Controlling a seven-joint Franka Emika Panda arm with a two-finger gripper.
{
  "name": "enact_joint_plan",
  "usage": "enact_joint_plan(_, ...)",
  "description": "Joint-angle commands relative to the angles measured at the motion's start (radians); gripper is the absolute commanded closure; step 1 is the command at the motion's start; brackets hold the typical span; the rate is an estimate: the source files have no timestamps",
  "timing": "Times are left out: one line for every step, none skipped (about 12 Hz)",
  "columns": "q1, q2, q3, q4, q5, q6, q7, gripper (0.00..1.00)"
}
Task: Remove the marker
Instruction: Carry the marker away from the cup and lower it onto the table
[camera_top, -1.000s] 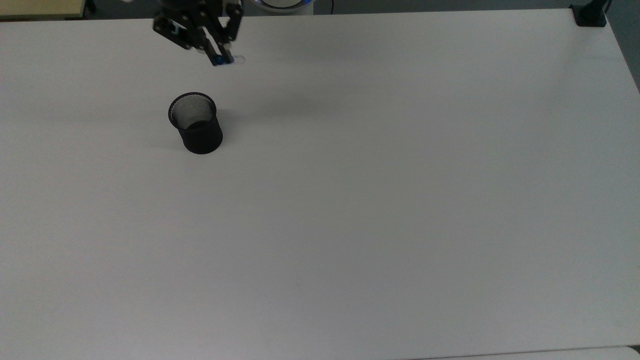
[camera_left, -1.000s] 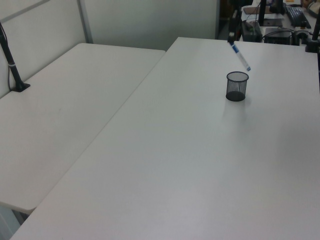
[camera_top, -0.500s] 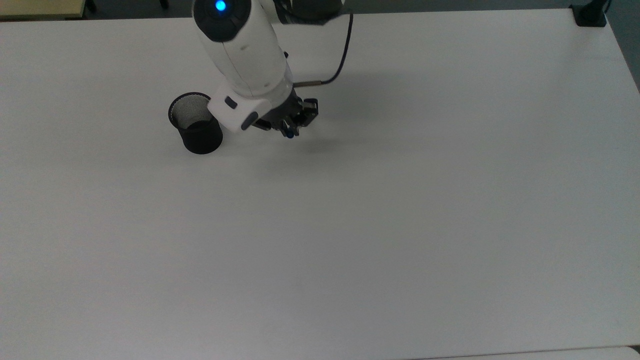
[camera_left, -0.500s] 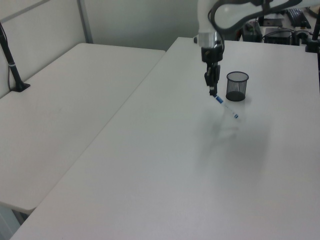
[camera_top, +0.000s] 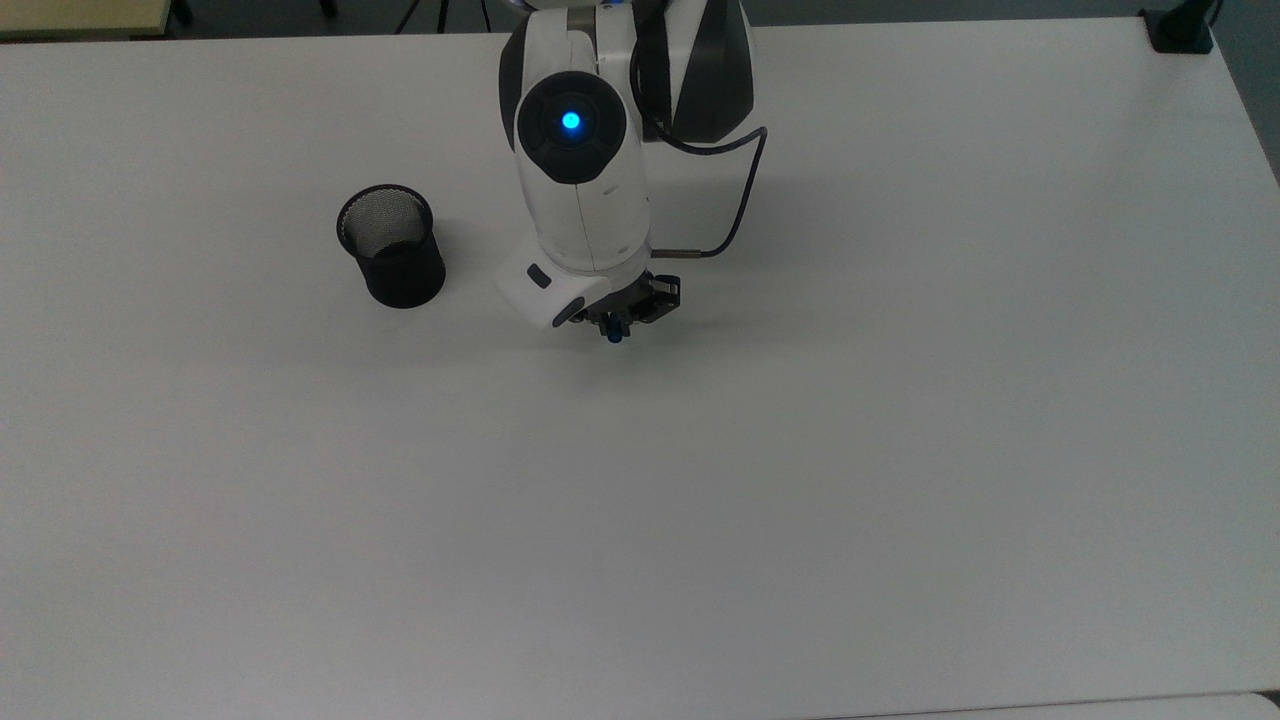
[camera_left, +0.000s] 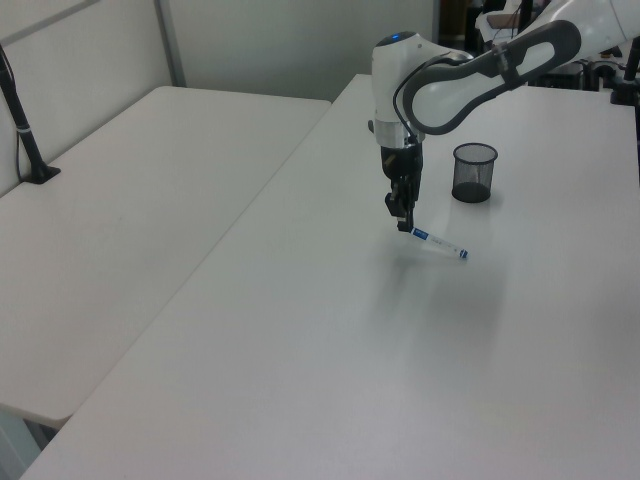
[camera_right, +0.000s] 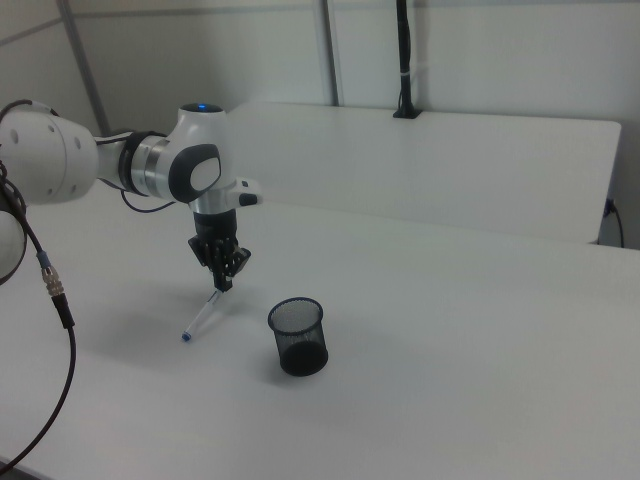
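My gripper (camera_top: 615, 325) is shut on the blue-capped end of the marker (camera_left: 438, 243), a slim white barrel with blue marks. The marker (camera_right: 203, 315) slants down from the fingers, and its free blue tip lies close to the tabletop; I cannot tell if it touches. In the top view the arm's wrist hides most of it, leaving a blue end (camera_top: 612, 336) showing. The black mesh cup (camera_top: 392, 245) stands upright with nothing in it, to the top view's left of the gripper and well apart from it. The cup (camera_left: 474, 172) also shows in the left view and the cup (camera_right: 299, 336) in the right view.
The white table (camera_top: 800, 500) stretches wide toward the top view's right and bottom. A black cable (camera_top: 735, 200) loops off the wrist. A black clamp (camera_top: 1180, 30) sits at the far right corner. A second table (camera_left: 130, 200) adjoins on the left view's left.
The arm carried the marker from above and behind the cup across to the top view's right and downward. The marker has tilted flatter and now hangs just over the table.
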Motion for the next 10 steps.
enact_joint_plan(0.004,-0.003,0.017,-0.023,-0.038,0.048,0.050,0.74)
enact_joint_plan(0.006,-0.003,0.017,-0.024,-0.043,0.048,0.050,0.55)
enact_joint_plan(0.006,-0.003,0.017,-0.023,-0.048,0.046,0.052,0.38)
enact_joint_plan(0.004,-0.004,0.017,-0.023,-0.048,0.043,0.052,0.31)
enact_joint_plan(0.004,-0.009,0.017,-0.021,-0.048,0.040,0.058,0.26)
enact_joint_plan(0.001,-0.022,0.017,-0.017,-0.048,0.034,0.077,0.15)
enact_joint_plan(0.000,-0.056,0.017,-0.015,-0.049,0.028,0.093,0.00)
enact_joint_plan(-0.003,-0.093,0.016,-0.010,-0.069,0.001,0.096,0.00)
enact_joint_plan(-0.012,-0.142,0.016,0.002,-0.087,-0.039,0.096,0.00)
enact_joint_plan(-0.026,-0.198,0.016,0.003,-0.094,-0.076,0.099,0.00)
